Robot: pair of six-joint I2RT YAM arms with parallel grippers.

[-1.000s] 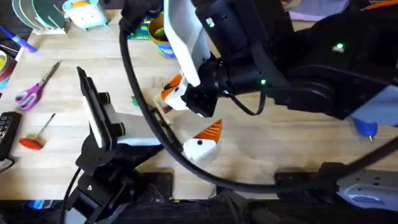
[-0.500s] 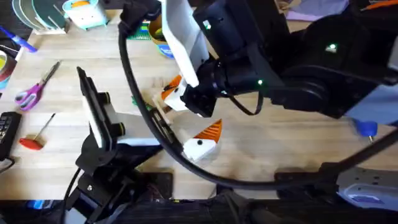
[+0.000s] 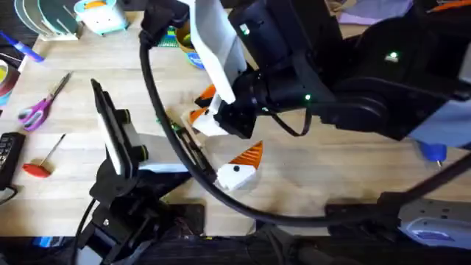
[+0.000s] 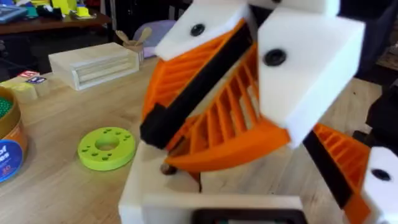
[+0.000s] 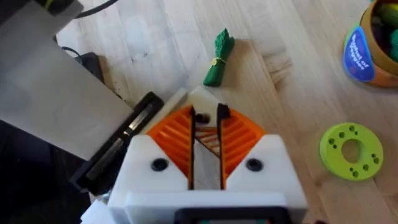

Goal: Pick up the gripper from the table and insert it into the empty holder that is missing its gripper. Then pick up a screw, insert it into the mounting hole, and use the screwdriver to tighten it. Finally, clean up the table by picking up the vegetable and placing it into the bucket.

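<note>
My right gripper (image 3: 209, 107) (image 5: 205, 121) is shut on the white and orange gripper (image 3: 209, 124) (image 5: 205, 165). It holds this right beside the black bar holder (image 3: 191, 143) (image 5: 118, 149) at the end of my left arm. My left gripper (image 3: 219, 151) is open, with one fitted finger (image 3: 243, 165) (image 4: 364, 180) at the bar's far end. The vegetable (image 5: 219, 56) (image 3: 158, 118) lies on the table (image 3: 309, 169) just past the holder. The bucket (image 5: 373, 43) (image 3: 190, 46) stands at the back. The blue screwdriver (image 3: 432, 152) lies at the right, partly under my right arm. The screw is out of view.
A lime-green disc (image 5: 351, 149) (image 4: 106, 147) lies near the bucket. Purple-handled scissors (image 3: 40, 103), a red-handled tool (image 3: 40, 163) and a black device (image 3: 7, 156) sit at the left edge. A pale wooden box (image 4: 93, 62) stands farther back.
My right gripper has carried the held gripper slightly down and left, closer to the holder bar. The left arm has not moved.
</note>
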